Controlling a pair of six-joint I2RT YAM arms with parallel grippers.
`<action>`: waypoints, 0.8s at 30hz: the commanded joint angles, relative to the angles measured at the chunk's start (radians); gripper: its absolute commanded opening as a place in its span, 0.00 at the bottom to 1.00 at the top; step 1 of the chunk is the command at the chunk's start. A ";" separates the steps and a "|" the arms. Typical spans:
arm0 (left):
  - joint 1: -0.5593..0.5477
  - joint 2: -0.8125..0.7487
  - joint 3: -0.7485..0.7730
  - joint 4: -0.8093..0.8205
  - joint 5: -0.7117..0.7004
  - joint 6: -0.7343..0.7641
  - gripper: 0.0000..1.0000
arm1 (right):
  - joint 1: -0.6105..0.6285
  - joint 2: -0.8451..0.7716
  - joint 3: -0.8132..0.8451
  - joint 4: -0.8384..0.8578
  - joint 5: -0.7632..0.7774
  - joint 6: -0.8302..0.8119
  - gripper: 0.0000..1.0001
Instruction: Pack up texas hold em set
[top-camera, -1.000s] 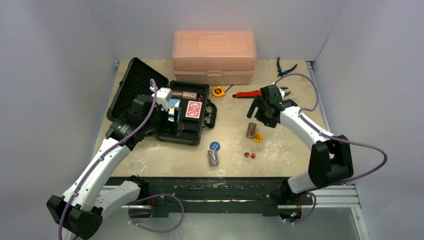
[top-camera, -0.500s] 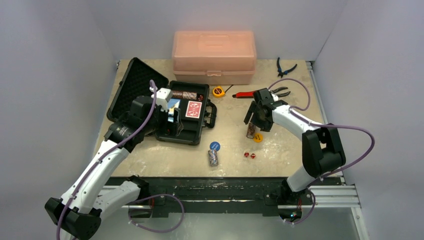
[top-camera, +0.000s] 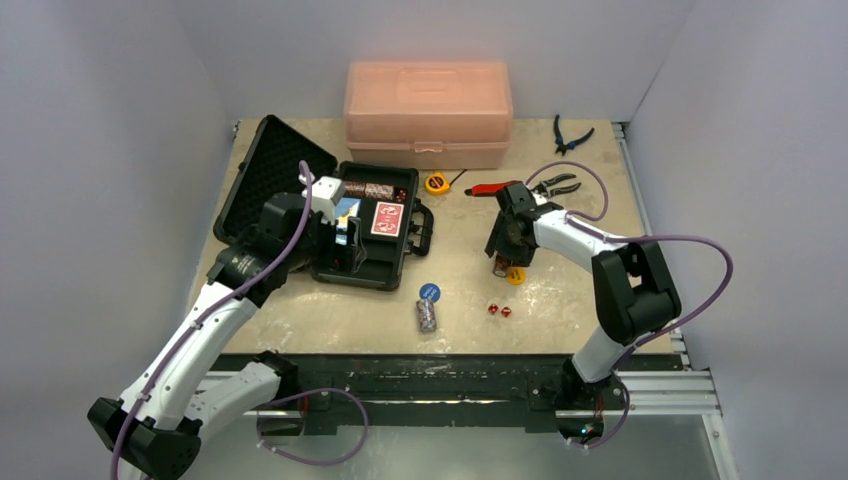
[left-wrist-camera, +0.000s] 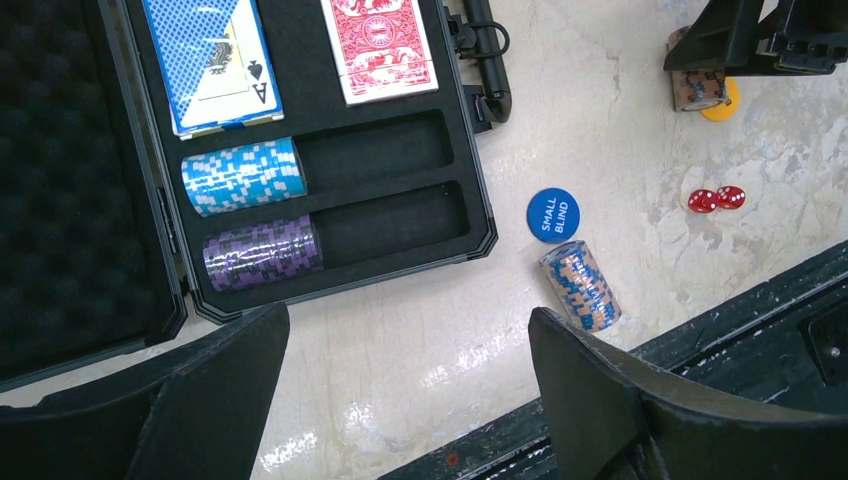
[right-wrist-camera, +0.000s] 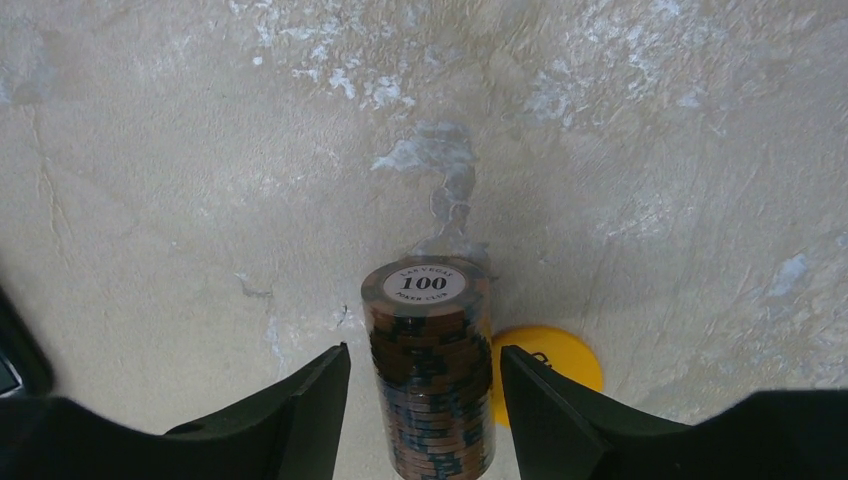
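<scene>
A brown cylindrical poker-chip stack (right-wrist-camera: 430, 380) is laid on its side on the counter (right-wrist-camera: 650, 150), its long axis and "100" face pointed toward the right wrist, just beside a flat yellow disc (right-wrist-camera: 555, 360). It is straddled, ungripped, by the parted right end effector (right-wrist-camera: 425, 365). The left end effector (left-wrist-camera: 408, 325) is held wide apart and empty.

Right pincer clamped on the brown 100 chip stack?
No: in the right wrist view the right pincer has its fingers either side of the brown chip stack, with a gap showing on each side.
</scene>
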 joint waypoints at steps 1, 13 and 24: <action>-0.009 -0.020 -0.001 0.006 -0.010 0.012 0.89 | 0.012 0.003 0.019 0.001 0.041 0.011 0.58; -0.016 -0.027 -0.002 0.003 -0.017 0.012 0.89 | 0.020 0.022 0.026 0.001 0.038 -0.003 0.32; -0.021 -0.033 -0.004 0.003 -0.031 0.012 0.88 | 0.033 -0.051 0.053 0.053 -0.027 -0.076 0.00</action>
